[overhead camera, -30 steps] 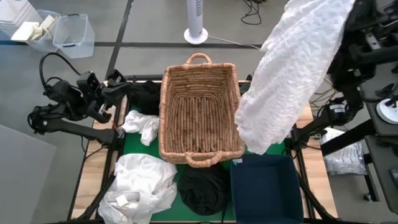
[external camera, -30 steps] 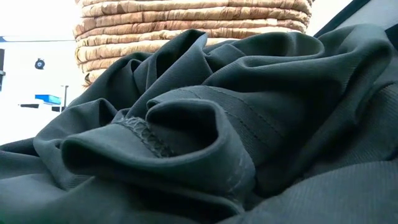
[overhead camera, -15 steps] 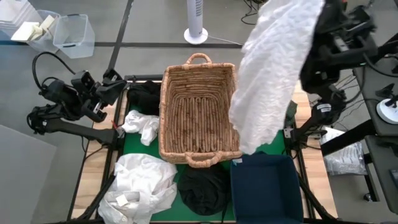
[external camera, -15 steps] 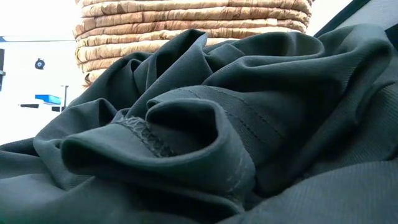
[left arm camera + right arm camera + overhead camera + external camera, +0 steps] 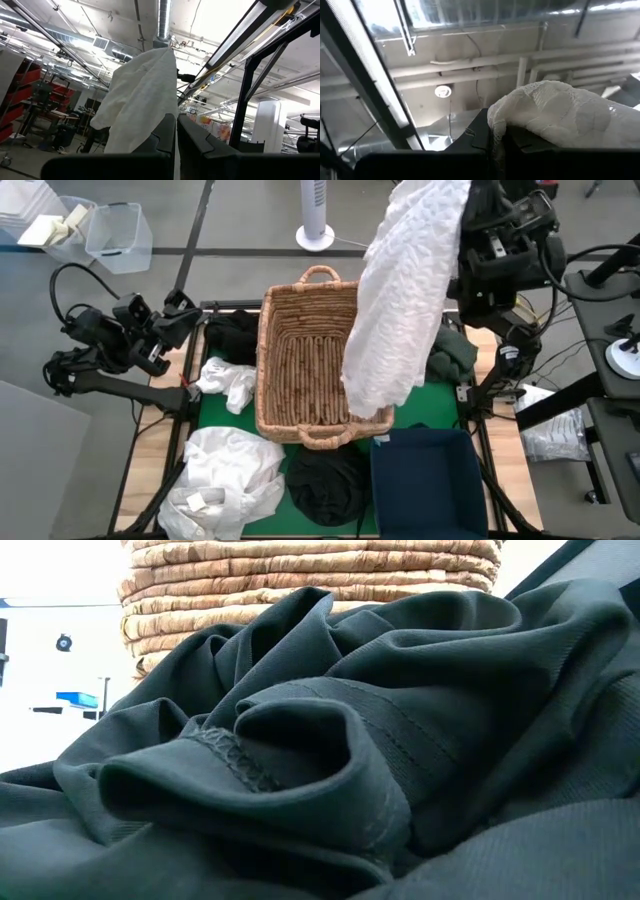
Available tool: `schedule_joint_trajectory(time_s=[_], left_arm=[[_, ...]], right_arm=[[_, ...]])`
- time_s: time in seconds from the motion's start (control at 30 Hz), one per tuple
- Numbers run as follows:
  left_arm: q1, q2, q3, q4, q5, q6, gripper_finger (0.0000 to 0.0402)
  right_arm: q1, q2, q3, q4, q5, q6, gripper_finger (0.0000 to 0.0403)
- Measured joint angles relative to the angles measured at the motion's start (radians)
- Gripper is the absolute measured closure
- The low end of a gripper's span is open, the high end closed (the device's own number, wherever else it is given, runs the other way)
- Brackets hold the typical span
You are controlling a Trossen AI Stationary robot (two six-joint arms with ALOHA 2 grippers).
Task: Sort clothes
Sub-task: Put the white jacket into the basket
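A white crinkled garment (image 5: 400, 300) hangs from my right gripper (image 5: 497, 134), which is raised high over the table's far right and shut on it. The lower end of the garment hovers over the right side of the tan wicker basket (image 5: 300, 350). My left gripper (image 5: 176, 132) is shut, touches nothing and waits at the far left, tilted upward. Other clothes lie on the green mat: white ones (image 5: 225, 475) (image 5: 228, 383), a black one (image 5: 325, 485) and a dark green one (image 5: 452, 352). In the low view a dark garment (image 5: 330, 760) fills the foreground. My right gripper pinches a bunched part of the white garment's top (image 5: 496, 120) between its two fingers. The fingers point steeply upward. The cloth drapes over them and hangs slack below, lifted clear of the table, its lower end (image 5: 372, 392) above the basket's right rim.
A dark blue square bin (image 5: 425, 480) stands at the near right beside the basket. More dark cloth (image 5: 230, 330) lies left of the basket's far end. Clear plastic boxes (image 5: 115, 235) and a white fan base (image 5: 315, 235) are on the floor beyond the table.
My right gripper has moved toward the table's left, staying shut on the white garment. The hanging garment has travelled with it from over the table's right edge to over the basket's right side, uncovering the dark green garment.
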Motion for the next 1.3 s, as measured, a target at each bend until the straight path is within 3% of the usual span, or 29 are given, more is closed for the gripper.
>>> schedule_joint_trajectory(time_s=[0.23, 0.47, 0.57, 0.83, 1.03, 1.3], left_arm=[[0.000, 0.001, 0.000, 0.000, 0.000, 0.000, 0.0401], [0.000, 0.001, 0.000, 0.000, 0.000, 0.000, 0.0401], [0.000, 0.001, 0.000, -0.001, 0.000, 0.000, 0.0401], [0.000, 0.001, 0.000, -0.001, 0.000, 0.000, 0.0401], [0.000, 0.001, 0.000, -0.001, 0.000, 0.001, 0.0401], [0.000, 0.001, 0.000, -0.001, 0.000, 0.019, 0.0401]], right_arm=[[0.002, -0.001, 0.000, 0.003, -0.126, -0.183, 0.0391], [0.002, -0.001, 0.000, 0.026, -0.176, -0.266, 0.0391], [0.002, -0.001, 0.000, 0.036, -0.192, -0.220, 0.0391], [0.002, -0.003, 0.000, 0.072, -0.151, 0.152, 0.0391], [0.002, -0.003, 0.000, 0.084, -0.150, 0.198, 0.0391], [0.011, 0.005, 0.000, 0.223, -0.129, 0.292, 0.0391]])
